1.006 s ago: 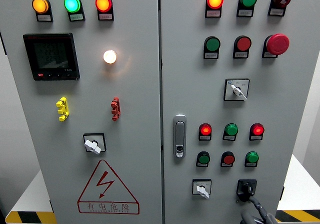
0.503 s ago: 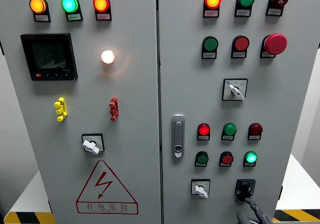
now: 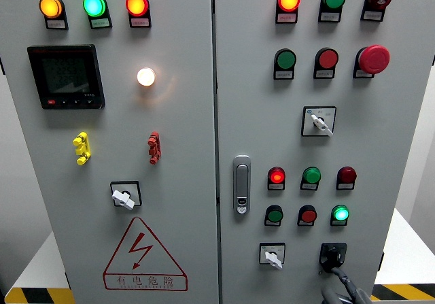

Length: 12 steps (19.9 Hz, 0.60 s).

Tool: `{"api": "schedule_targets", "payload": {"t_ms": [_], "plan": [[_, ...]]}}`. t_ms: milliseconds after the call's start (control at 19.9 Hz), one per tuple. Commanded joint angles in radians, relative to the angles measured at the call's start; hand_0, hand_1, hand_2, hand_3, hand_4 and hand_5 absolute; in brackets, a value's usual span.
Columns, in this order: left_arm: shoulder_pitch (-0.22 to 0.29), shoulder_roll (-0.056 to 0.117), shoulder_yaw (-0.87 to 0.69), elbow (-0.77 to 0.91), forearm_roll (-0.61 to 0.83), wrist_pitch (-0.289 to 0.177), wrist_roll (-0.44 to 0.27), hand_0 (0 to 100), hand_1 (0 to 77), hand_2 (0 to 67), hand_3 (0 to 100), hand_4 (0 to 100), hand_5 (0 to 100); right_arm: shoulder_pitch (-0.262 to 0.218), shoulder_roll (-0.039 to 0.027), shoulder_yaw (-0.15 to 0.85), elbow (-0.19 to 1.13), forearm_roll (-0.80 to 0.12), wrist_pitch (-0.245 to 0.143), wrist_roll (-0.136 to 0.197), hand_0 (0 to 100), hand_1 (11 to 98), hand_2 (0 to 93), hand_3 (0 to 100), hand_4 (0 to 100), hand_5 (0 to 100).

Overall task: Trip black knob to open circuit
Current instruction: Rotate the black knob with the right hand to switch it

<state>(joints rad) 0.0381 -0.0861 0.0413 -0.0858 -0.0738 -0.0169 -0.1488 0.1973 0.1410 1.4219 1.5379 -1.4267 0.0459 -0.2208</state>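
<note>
Right hand, seemingly touching black knob.

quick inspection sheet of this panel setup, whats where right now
surface: grey cabinet, two doors, upright and shut
job's things: black knob at the right door's lower right; green lamp above it lit, dark red lamp unlit
clutter: nothing seen
hands: right hand reaches up from the bottom edge, fingers on the black knob; left hand not in view
cables: nothing seen
surroundings: meter display, door latch, red mushroom button, lightning warning sign; yellow and black floor stripes at the base
</note>
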Motion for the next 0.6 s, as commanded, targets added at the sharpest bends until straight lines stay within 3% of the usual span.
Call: {"api": "schedule_targets", "payload": {"t_ms": [0, 201, 553], "plan": [[0.0, 0.0, 0.0, -0.002, 0.0, 0.0, 0.0, 0, 3.6, 12.7, 21, 7, 2, -0.003, 0.0001, 0.003, -0.001, 0.0, 0.0, 0.0, 77, 43.7, 6.7, 85, 88, 100], [0.0, 0.0, 0.0, 0.0, 0.0, 0.0, 0.0, 0, 3.5, 12.7, 21, 7, 2, -0.007, 0.0046, 0.008, 0.001, 0.0, 0.0, 0.0, 77, 43.7, 6.7, 84, 87, 100], [0.0, 0.0, 0.0, 0.0, 0.0, 0.0, 0.0, 0, 3.5, 12.7, 21, 7, 2, -0.018, 0.0016, 0.015, 0.002, 0.0, -0.006, 0.0, 77, 43.5, 6.9, 84, 87, 100]]}}
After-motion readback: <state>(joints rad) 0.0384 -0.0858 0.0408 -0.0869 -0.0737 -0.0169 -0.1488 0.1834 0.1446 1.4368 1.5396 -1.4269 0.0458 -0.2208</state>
